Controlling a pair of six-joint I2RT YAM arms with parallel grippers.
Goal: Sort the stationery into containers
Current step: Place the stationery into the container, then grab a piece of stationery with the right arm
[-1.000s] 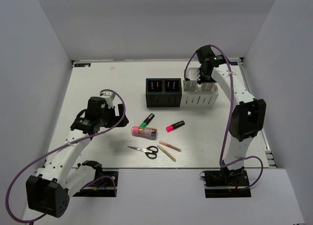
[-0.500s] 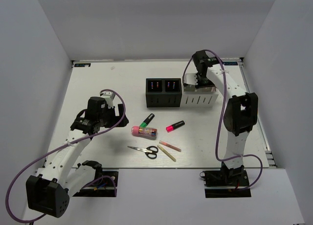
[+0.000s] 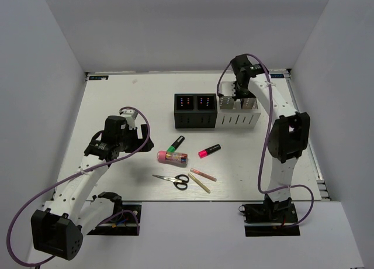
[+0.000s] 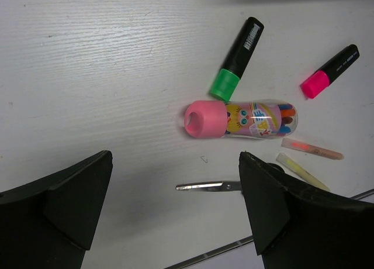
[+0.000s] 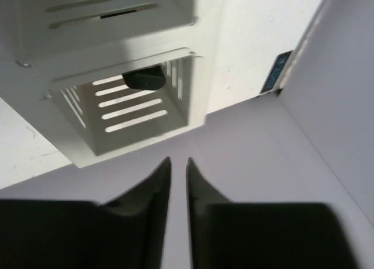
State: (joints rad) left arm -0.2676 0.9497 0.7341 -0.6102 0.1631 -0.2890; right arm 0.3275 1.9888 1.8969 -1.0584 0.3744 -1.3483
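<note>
Left wrist view: the left gripper [image 4: 174, 164] is hanging wide open and empty over the table [image 4: 87, 64].
Pink tube [image 4: 239, 118]: is lying on its side just beyond the gap, nearer the right-hand finger, touching neither.
Green-capped marker [image 4: 236, 58]: is lying just past the tube, its cap almost touching it.
Right gripper [image 5: 179, 181]: is hovering with its jaws narrowed to a slit and nothing between them.
White bin [image 5: 197, 90]: is sitting just ahead of those fingertips, holding a dark item [image 5: 143, 79] that cannot be identified.

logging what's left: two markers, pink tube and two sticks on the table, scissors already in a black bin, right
No: the scissors lie on the table too, near the pink tube, not in a black bin; the top external view shows it. The two markers and two sticks are on the table as said.
</note>
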